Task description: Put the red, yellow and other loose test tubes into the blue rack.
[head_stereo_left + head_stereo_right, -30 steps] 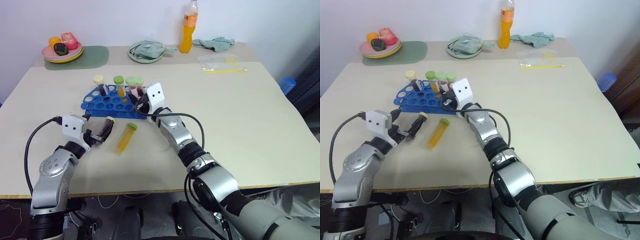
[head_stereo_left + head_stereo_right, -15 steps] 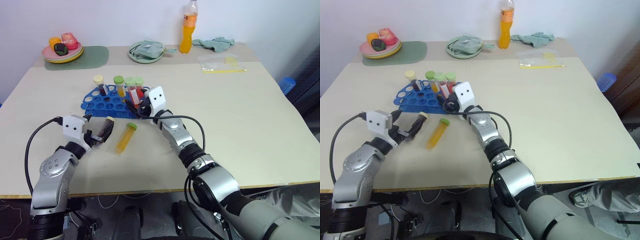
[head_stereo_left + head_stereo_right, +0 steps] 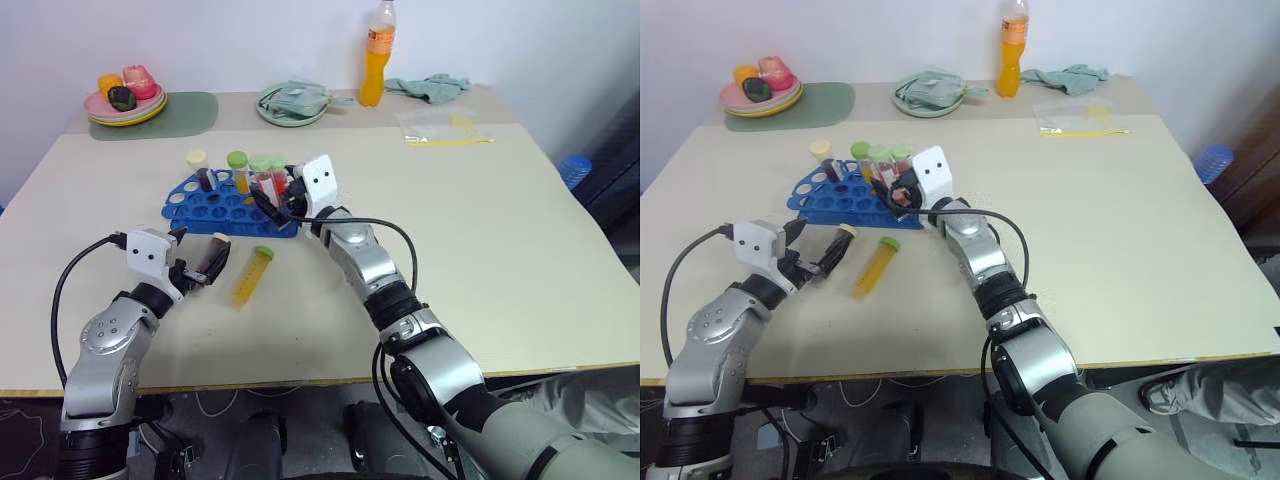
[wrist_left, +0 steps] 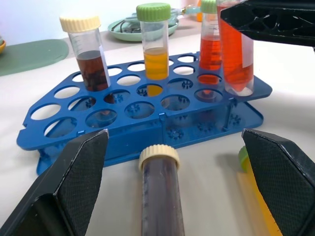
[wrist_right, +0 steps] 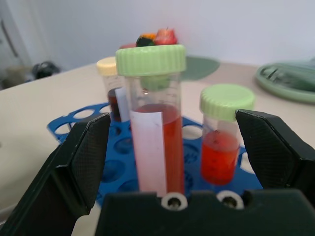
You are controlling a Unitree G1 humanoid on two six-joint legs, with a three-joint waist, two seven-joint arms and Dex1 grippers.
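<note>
Blue rack [image 3: 215, 205] = landmark, mid-table. Four tubes stand upright in or on it: dark-liquid tube w/ cream cap [image 4: 90, 58] at its far left, yellow tube w/ green cap [image 4: 154, 49] next to it, then two red tubes w/ green caps at the rack's right end. The nearer of these, the red tube [image 5: 153, 120], stands with its tip on the rack's top, not down in a hole, between the right gripper's [image 3: 278, 197] fingers.

Change: a second ago the right jaws were closed on that red tube while lowering it at the rack's right end. Now they stand wide, fingers either side of the tube, not squeezing it. Tube looks upright but not seated, its pointed bottom still above the rack's top, though that is hard to judge from the head views. Reading: red tube not yet seated, right arm not yet free to back off.

Still loose, both on the table just in front of the rack: dark maroon tube w/ cream cap [image 3: 213, 254], lying between the left gripper's [image 3: 201, 268] fingers, and yellow tube [image 3: 252, 275] w/ green cap, lying just right of it.

Left jaws wide, straddling the maroon tube w/o closing on it; gripper hasn't shifted over the last second. Judgement: two tubes left to rack after the red one, maroon one likely next.
</note>
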